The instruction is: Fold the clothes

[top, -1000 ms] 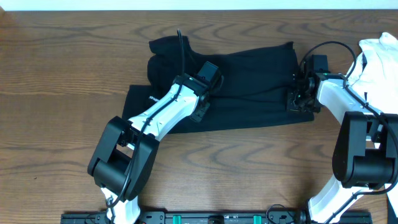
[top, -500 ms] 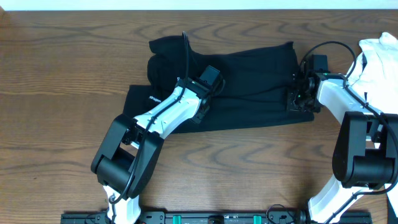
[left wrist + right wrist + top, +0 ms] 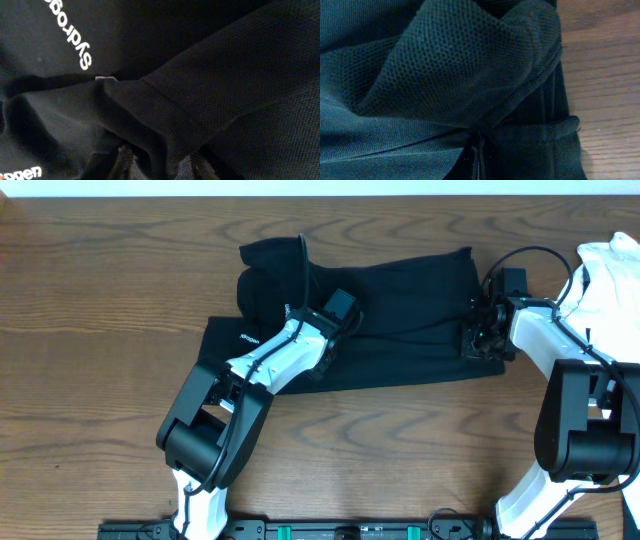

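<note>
**Shirt half gathered, right end gripped, fold not yet squared**

At the far left the wooden table (image 3: 90, 330) lies bare, its grain running across. The black T-shirt (image 3: 410, 330) lies across the upper middle of it as a long, uneven band. Its left end is a flat flap carrying white lettering (image 3: 248, 337), with a rumpled hump of cloth heaped just above.

The left gripper (image 3: 335, 310) is down on that left part. In its wrist view the fingertips (image 3: 125, 162) stand narrow, one on each side of a raised ridge of cloth with a stitched hem. Whether they have clamped that ridge I cannot tell. The cloth is a fine mesh knit, matte and soft, draping in rounded folds with no sharp creases.

The middle of the shirt lies smoother, with shallow wrinkles running lengthwise.

At the right edge the right gripper (image 3: 482, 338) has its jaws closed tight on a pinch of the shirt. The wrist view shows the fabric drawn into pleats that converge where the jaws meet, with bare wood just beside it.

Farthest right, a white garment (image 3: 612, 275) lies bunched, apart from the shirt.

My reading is that the task is only partly done. The shirt is narrowed, but the left end is lumpy and the edges are not aligned. Flattening and the closing folds remain
</note>
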`<move>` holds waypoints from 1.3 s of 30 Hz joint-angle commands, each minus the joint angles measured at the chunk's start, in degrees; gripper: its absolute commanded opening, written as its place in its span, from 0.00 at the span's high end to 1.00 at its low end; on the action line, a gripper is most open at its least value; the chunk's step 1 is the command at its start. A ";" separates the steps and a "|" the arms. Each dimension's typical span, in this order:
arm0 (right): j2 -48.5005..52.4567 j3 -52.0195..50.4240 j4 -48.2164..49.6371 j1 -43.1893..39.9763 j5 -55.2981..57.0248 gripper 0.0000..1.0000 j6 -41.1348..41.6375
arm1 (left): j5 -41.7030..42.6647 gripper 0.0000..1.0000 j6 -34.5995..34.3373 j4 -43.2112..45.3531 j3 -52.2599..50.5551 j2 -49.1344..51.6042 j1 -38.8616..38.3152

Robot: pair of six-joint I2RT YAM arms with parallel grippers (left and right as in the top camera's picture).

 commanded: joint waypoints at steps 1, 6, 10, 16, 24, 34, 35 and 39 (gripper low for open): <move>2.08 -1.81 -0.33 -1.36 3.34 0.98 0.26 | -3.85 0.70 -0.48 -0.09 -0.26 1.05 0.15; 2.08 -1.81 -0.31 -1.36 3.34 0.98 0.26 | -11.67 0.79 -0.70 0.35 -0.11 1.05 0.15; 2.08 -1.81 -0.31 -1.36 3.34 0.97 0.26 | -15.37 0.79 -0.68 2.01 0.00 1.05 0.15; 2.08 -1.81 -0.33 -1.36 3.34 0.97 0.26 | -15.72 0.79 -0.68 6.23 0.04 1.05 0.20; 2.08 -1.81 -0.22 -1.36 3.34 0.98 0.26 | -15.69 0.78 -0.68 13.07 0.04 1.05 0.44; 2.08 -1.81 -0.02 -1.36 3.34 0.98 0.26 | -15.67 0.42 -0.66 13.79 0.04 1.07 4.66; 2.08 -1.81 -0.02 -1.36 3.34 0.97 0.26 | -15.69 0.37 -0.66 13.79 0.04 1.07 5.33; 2.08 -1.81 -0.02 -1.36 3.32 0.98 0.26 | -17.14 0.27 -0.70 13.55 0.31 0.87 7.43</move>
